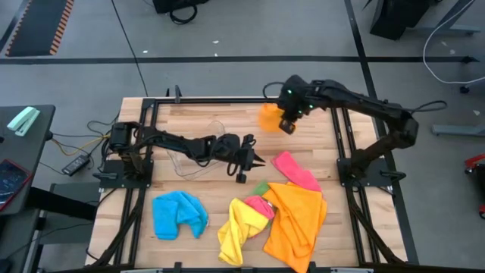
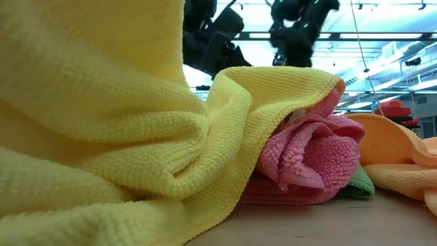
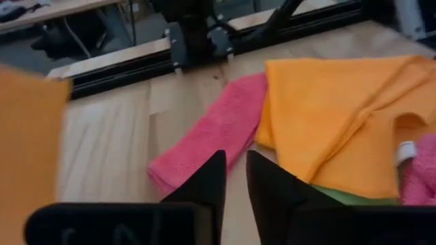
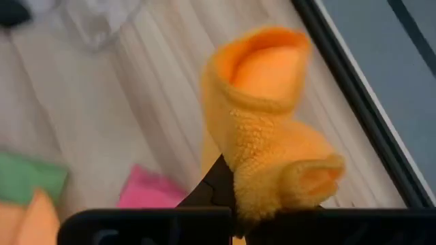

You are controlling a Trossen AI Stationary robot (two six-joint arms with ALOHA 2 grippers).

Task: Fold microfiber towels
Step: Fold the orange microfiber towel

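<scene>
— Wooden planks are making up the pale slatted table [image 1: 204, 114], and it is carrying everything else. What is lying on it?

— Biggest is the large rumpled orange microfiber towel [image 1: 297, 218], spreading over the near right part of the tabletop. Just beside it, a crumpled yellow microfiber towel [image 1: 237, 230] is overlapping a bunched pink microfiber towel [image 1: 259, 205], with a sliver of green microfiber towel [image 2: 360, 184] peeking out underneath. A loosely heaped blue microfiber towel [image 1: 179, 213] is sitting well apart, nearer the left side, and a flat folded pink microfiber towel [image 1: 296, 171] is lying between the orange one and the right arm's base.

— And the arms?

— Reaching over the far edge, the right gripper [image 4: 235, 197] is hanging above the table with its jaws pressed together, pinching a small rolled orange microfiber towel [image 4: 269, 122] that is dangling clear of the wood.

— The other one?

— Near the table's middle, the left gripper [image 3: 235, 180] is pointing toward the folded pink towel; its dark fingers [image 3: 204, 184] are standing slightly parted, a narrow gap showing between the tips, and nothing is sitting between them.
</scene>
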